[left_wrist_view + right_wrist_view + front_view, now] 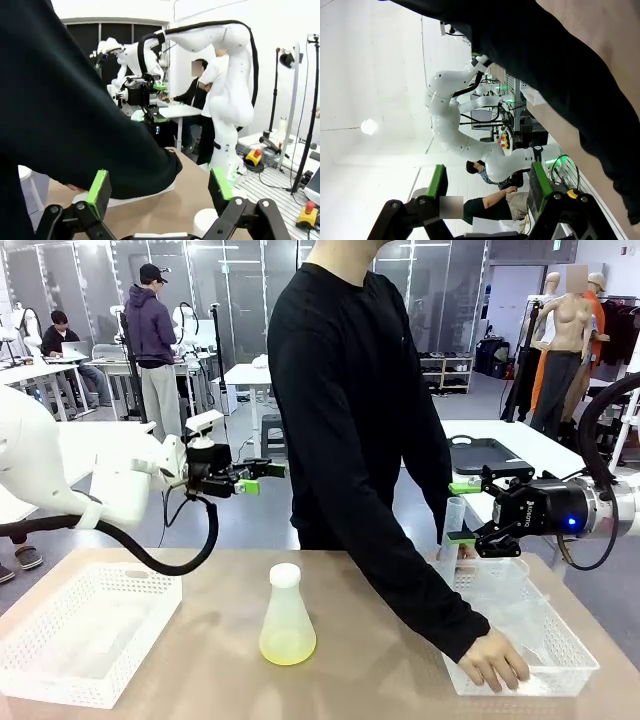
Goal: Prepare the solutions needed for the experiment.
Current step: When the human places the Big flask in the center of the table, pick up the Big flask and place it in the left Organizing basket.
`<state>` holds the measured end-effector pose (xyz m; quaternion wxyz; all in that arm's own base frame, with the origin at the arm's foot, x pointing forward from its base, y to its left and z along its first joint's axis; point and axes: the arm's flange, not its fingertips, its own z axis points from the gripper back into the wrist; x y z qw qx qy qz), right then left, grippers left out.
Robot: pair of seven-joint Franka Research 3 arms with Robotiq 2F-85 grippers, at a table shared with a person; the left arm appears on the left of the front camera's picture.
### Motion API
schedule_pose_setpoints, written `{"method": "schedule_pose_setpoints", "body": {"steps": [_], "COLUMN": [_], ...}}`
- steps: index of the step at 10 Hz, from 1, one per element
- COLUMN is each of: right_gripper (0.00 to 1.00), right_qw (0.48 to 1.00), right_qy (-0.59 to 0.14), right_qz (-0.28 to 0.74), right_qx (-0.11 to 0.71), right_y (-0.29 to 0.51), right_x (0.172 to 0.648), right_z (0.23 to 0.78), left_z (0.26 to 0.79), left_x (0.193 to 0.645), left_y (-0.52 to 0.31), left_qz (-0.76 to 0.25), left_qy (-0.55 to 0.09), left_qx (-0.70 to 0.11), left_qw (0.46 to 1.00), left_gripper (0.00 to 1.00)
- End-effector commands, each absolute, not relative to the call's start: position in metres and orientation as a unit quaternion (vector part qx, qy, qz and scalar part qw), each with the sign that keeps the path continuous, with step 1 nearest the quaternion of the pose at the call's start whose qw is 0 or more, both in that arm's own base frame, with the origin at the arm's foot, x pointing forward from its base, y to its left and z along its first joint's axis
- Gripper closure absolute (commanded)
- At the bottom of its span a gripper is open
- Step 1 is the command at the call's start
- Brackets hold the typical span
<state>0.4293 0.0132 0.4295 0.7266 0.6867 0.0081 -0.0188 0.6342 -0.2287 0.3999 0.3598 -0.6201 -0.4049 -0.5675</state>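
Now, going from the robot's left, the left hand (262, 477) hovers above the counter (200, 660) with its fingers spread apart and nothing between them; in its own wrist view only the person's dark sleeve (65, 115) crosses ahead of the green pads. Below and to the right of that hand, out toward the middle of the counter, stands the conical flask (287, 618), upright, capped neck pointing straight up, so its long axis is vertical. The solutions (287, 645) lie as a shallow pale yellow-green layer in its wide base. A white basket (85, 635) sits below the left hand, on its near side.

Further right, the person's hand (493, 660) rests in the right basket (560, 655). Above that basket the right hand (462, 512) hangs with its fingers parted around a clear upright tube (452, 525); whether the pads actually press it I cannot tell.

Judging by the layout, the flask lies roughly midway between the arms, slightly nearer the left hand, which would need to descend toward the neck.
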Motion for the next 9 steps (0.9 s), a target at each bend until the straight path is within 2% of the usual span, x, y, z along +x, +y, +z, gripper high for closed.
{"method": "schedule_pose_setpoints", "body": {"steps": [1,5,7,9], "right_gripper": [0.17,0.17,0.17,0.17], "right_qw": [0.727,0.727,0.727,0.727], "right_qy": [0.009,0.009,0.009,0.009], "right_qz": [-0.017,-0.017,-0.017,-0.017], "right_qx": [0.687,0.687,0.687,0.687], "right_y": [0.013,0.013,0.013,0.013], "right_x": [0.428,0.428,0.428,0.428], "right_z": [0.43,0.43,0.43,0.43], "left_z": [0.39,0.353,0.334,0.321], "left_x": [0.618,0.629,0.638,0.648], "left_y": [-0.231,-0.234,-0.234,-0.239], "left_qz": [-0.567,-0.632,-0.652,-0.659], "left_qy": [-0.419,-0.361,-0.317,-0.316], "left_qx": [-0.625,-0.626,-0.633,-0.632], "left_qw": [0.335,0.28,0.271,0.257], "left_gripper": [0.0,0.0,0.0,0.0]}}
